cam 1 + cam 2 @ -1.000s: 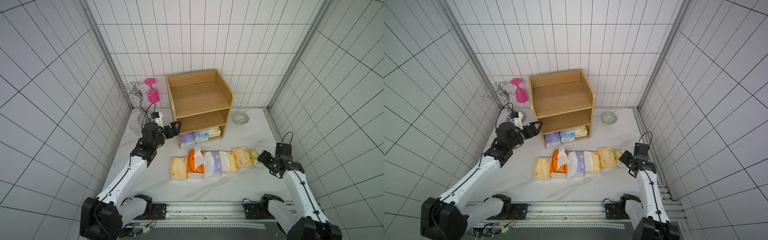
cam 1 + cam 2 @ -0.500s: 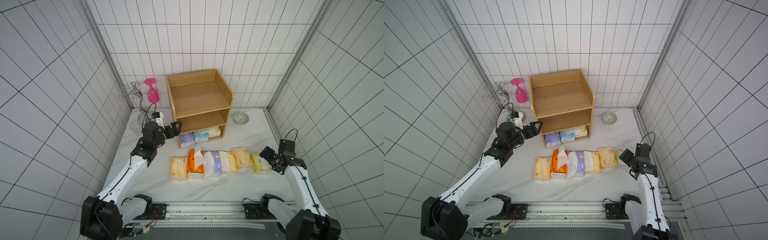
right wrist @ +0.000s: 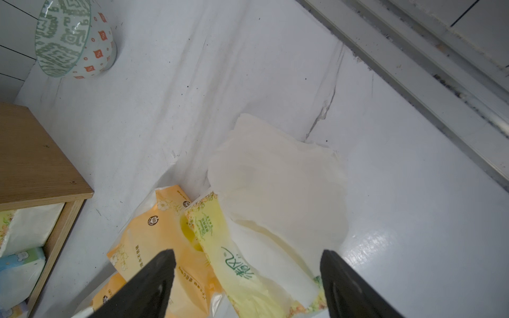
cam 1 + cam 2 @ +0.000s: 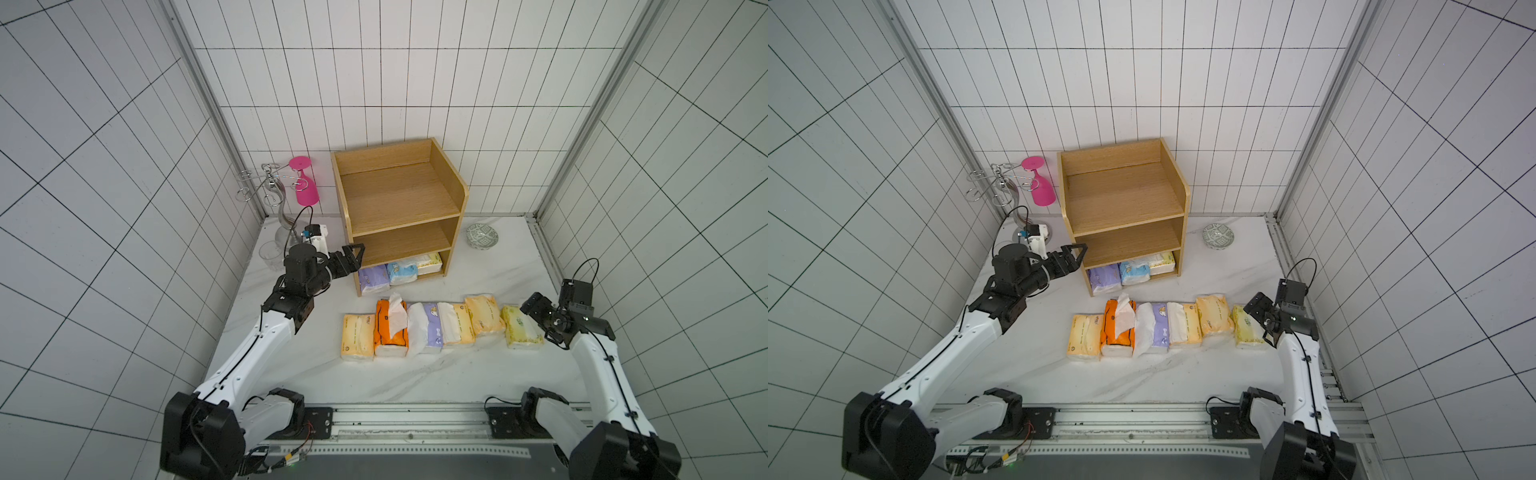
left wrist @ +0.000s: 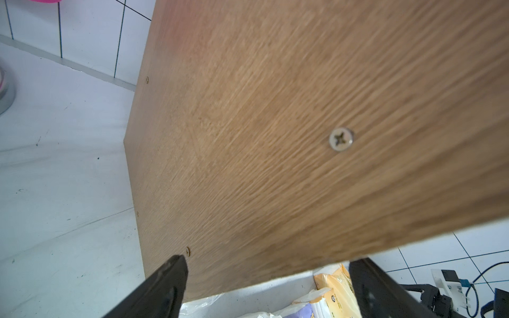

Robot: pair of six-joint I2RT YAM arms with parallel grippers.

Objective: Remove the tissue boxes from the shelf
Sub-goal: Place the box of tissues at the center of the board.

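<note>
The wooden shelf (image 4: pixel 399 208) (image 4: pixel 1125 199) stands at the back; its two upper tiers are bare. On the bottom tier lie three tissue boxes: purple (image 4: pixel 373 279), light blue (image 4: pixel 402 272) and white (image 4: pixel 430 262). Several more lie in a row on the table, from a cream-yellow one (image 4: pixel 357 336) to a yellow-green one (image 4: pixel 519 326) (image 3: pixel 239 264). My right gripper (image 4: pixel 536 309) (image 3: pixel 248 261) hangs open just behind that last pack, with gaps on both sides. My left gripper (image 4: pixel 355 254) (image 5: pixel 267 264) is open at the front edge of the shelf's left side panel (image 5: pixel 275 137).
A patterned bowl (image 4: pixel 482 237) (image 3: pixel 71 38) sits right of the shelf. At the back left stand a silver wire stand (image 4: pixel 270 187) with a pink glass (image 4: pixel 305 187), and a clear glass (image 4: pixel 271 251). A metal frame rail (image 3: pixel 413 68) bounds the table's right edge.
My right gripper has opened, left the yellow-green pack at the right end of the row and come down a little. The left arm has barely moved.
</note>
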